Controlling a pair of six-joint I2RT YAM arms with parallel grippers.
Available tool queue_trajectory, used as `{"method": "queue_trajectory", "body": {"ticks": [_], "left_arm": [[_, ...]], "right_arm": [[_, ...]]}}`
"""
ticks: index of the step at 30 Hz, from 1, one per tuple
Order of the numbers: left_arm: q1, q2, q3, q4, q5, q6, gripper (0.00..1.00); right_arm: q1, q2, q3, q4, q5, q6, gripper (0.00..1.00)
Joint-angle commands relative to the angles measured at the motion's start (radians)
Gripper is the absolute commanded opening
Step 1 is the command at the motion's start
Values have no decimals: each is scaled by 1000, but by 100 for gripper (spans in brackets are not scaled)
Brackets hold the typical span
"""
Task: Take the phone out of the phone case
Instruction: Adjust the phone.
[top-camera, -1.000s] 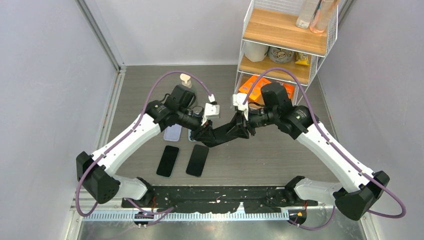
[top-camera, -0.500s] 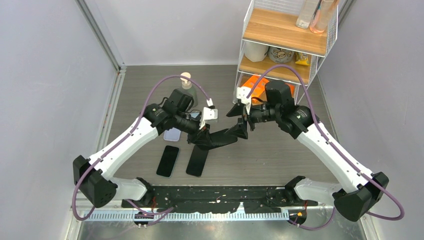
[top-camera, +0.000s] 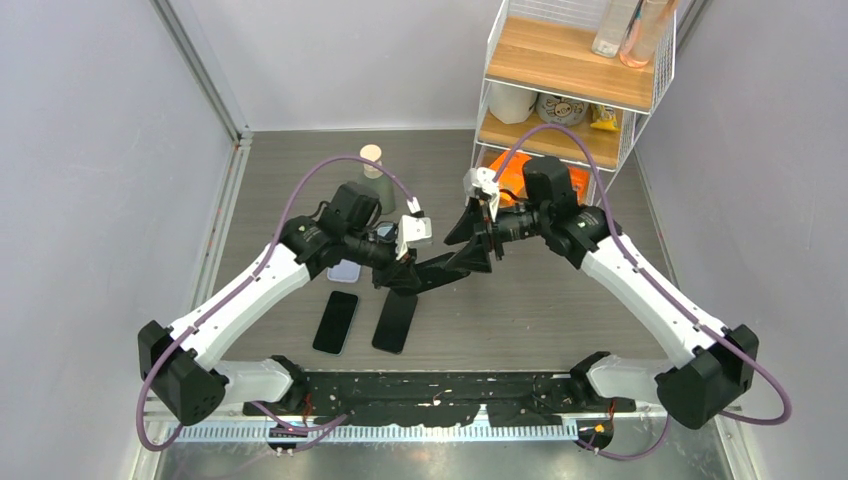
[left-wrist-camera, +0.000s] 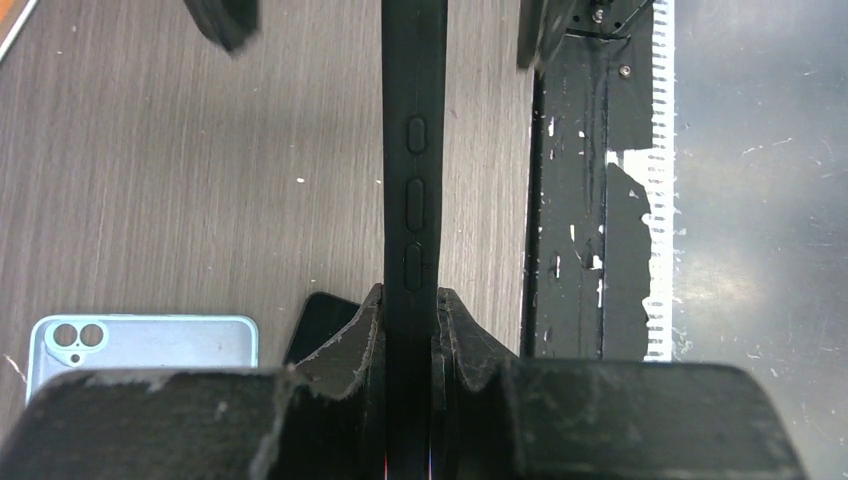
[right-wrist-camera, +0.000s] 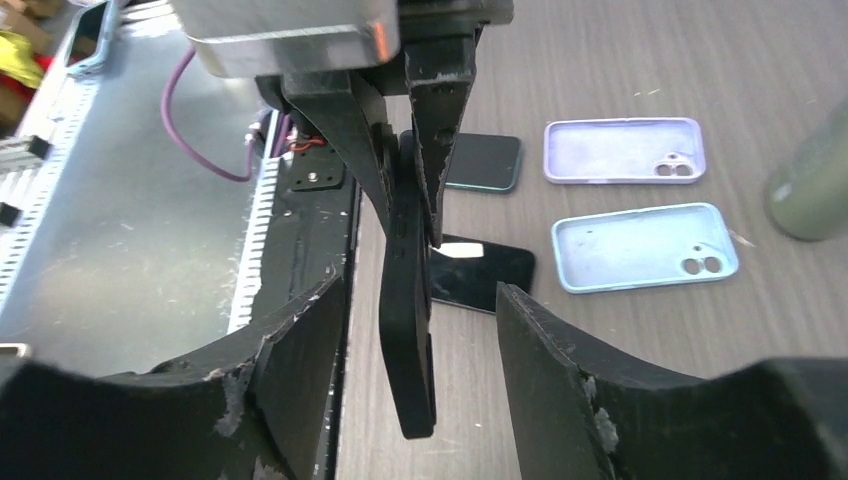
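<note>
Left end effector (left-wrist-camera: 410, 310): clenched on the black case (left-wrist-camera: 413, 150);
Right end effector (right-wrist-camera: 420, 300): released, straddling it;
Remaining: you likely haven't emptied it.

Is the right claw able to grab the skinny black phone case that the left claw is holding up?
Probably yes. The right gripper is open with one finger on each side of the black phone case, and nothing else sits between. The left gripper only pinches the far end.
</note>
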Motion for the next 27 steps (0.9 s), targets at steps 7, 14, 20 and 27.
{"method": "queue_trajectory", "body": {"ticks": [7,14,20,27], "left_arm": [[-3,-45,-12,101,-2,-21,0],[-12,-56,-42,127,-47,-16,0],[-14,-51,-49,115,-55,1,10],[-14,-69,-72,111,-24,15,66]], "right_arm": [[-1,91,-9,89,-156,83,32],[-1,96,-24,102,-168,90,6],[-3,89,-28,106,-147,83,5],[-8,38,-21,90,-119,62,5]]}}
